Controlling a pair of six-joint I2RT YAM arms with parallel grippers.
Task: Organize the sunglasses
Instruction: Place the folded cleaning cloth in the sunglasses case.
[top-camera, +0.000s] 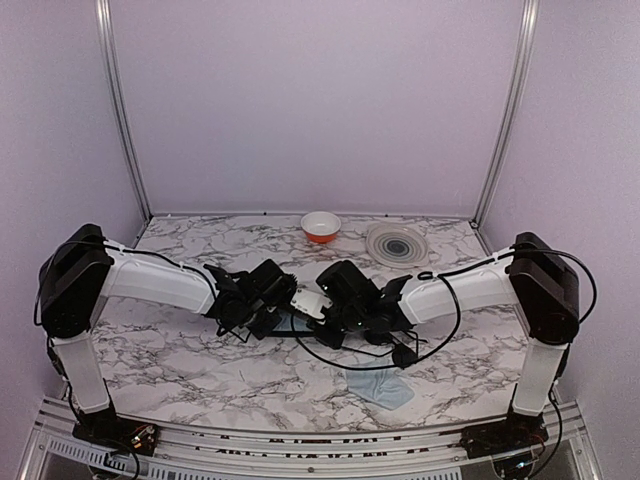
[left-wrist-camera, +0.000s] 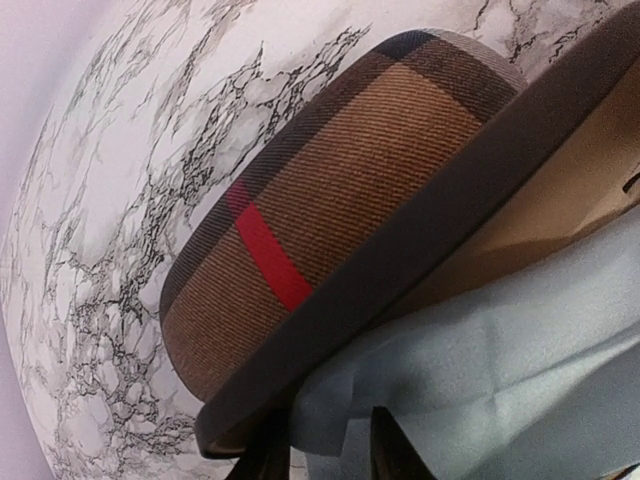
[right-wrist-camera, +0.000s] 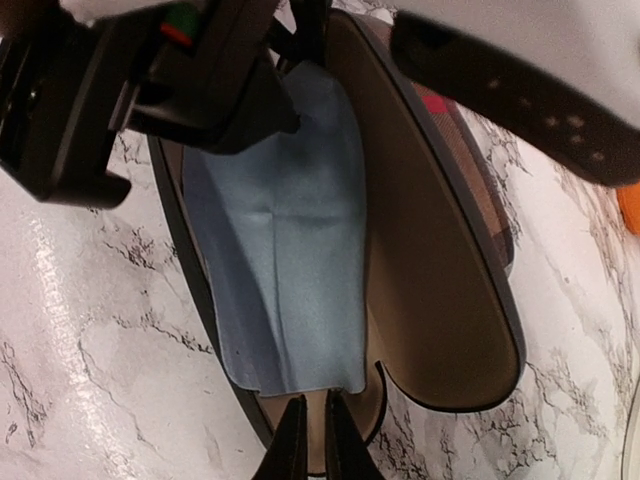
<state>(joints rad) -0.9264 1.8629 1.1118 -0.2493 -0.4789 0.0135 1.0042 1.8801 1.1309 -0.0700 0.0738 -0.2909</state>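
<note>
Across the centre of the right wrist view, the plaid case (right-wrist-camera: 440, 300) lies open with a blue cloth (right-wrist-camera: 290, 250) spread inside. The sunglasses are on the table outside the case, under the right arm. The left gripper (left-wrist-camera: 330, 450) is narrowly parted over the cloth, and the right gripper (right-wrist-camera: 318, 440) is almost closed at the rim. Putting the sunglasses in and closing the case is probably what's left.

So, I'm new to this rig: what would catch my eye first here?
The open brown plaid case with its red stripe, in the middle of the marble table, with a pale blue cloth lying inside it. After that, the orange bowl at the far edge.
</note>
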